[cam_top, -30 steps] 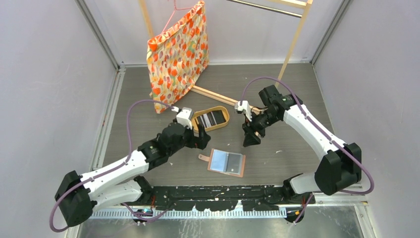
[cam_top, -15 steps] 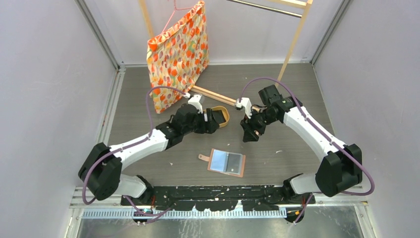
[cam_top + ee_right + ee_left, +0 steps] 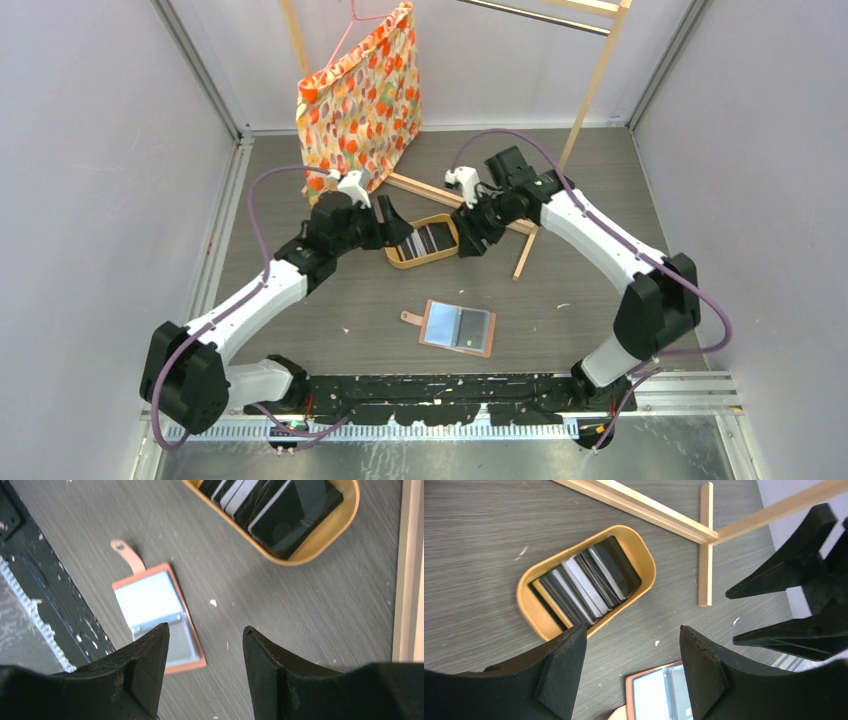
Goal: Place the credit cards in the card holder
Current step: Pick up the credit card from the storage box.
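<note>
The credit cards (image 3: 428, 240) stand in a row, black, grey and white, inside an oval wooden tray (image 3: 400, 262). The card holder (image 3: 458, 328) lies open and flat nearer the arm bases, its light-blue and grey pockets up and its snap tab to the left. My left gripper (image 3: 395, 224) is open and empty at the tray's left end. My right gripper (image 3: 469, 240) is open and empty at its right end. The left wrist view shows the cards (image 3: 589, 580), the tray (image 3: 526, 605) and a corner of the card holder (image 3: 651, 695). The right wrist view shows the card holder (image 3: 150, 600) and the cards (image 3: 270, 500).
A floral fabric bag (image 3: 360, 105) hangs from a wooden rack at the back. The rack's base beams (image 3: 440, 195) lie on the floor just behind and to the right of the tray. Grey walls close in both sides.
The left arm swung back from beside the card holder, passed over the tray and is now at its left end. The right arm moved left and back to the tray's right end.
</note>
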Robot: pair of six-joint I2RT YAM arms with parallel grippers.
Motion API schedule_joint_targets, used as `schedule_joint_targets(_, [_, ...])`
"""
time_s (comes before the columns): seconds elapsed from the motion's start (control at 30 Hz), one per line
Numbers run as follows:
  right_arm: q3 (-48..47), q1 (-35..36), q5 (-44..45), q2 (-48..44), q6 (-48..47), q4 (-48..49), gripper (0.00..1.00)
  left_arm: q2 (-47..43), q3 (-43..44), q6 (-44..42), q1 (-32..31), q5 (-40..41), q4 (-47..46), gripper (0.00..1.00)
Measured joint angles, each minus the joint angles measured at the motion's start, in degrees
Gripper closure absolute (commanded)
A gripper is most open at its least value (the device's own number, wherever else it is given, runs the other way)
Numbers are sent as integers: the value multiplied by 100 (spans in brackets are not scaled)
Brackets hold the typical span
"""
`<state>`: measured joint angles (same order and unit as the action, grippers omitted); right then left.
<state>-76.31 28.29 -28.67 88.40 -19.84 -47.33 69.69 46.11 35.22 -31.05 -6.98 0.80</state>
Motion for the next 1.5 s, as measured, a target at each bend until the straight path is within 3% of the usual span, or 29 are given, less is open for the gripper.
schedule_joint_targets(0.13, [-555,227,269,581,584,127,39,-205,197,-114,522,-420,511,30])
schedule_joint_targets(0.3, [-1075,317,686,940,793,144,36,-404,496,-313,708,-824,1110,29])
schedule_joint_targets(0.37, [-1285,326,940,951,678,142,26,-568,507,-334,713,-977,1244,28])
schedule_joint_targets(0.4, [-1410,328,1034,949,601,138,5,-649,496,-319,713,-1027,1272,28])
schedule_joint_targets(0.43, [-1541,330,1104,949,514,138,1,-772,450,-286,713,-1084,1263,28])
schedule_joint_targets(0.53, [-1971,326,1115,951,201,-42,0,-1104,229,-170,715,-1147,1176,27])
schedule_joint_targets(0.67, [-2782,175,472,1211,42,-634,0,-1364,-103,46,717,-1145,1091,27])
schedule_joint_targets(0.87, [-2385,201,157,1578,501,-501,19,-1366,-245,166,717,-1145,1062,26])
schedule_joint_targets(1.2, [-2793,728,850,3204,1869,-177,46,-1366,-813,162,719,-1095,546,27])
schedule_joint_targets(1.5, [-3368,616,1478,3685,2085,-229,47,-837,-927,166,719,-1064,-284,28])
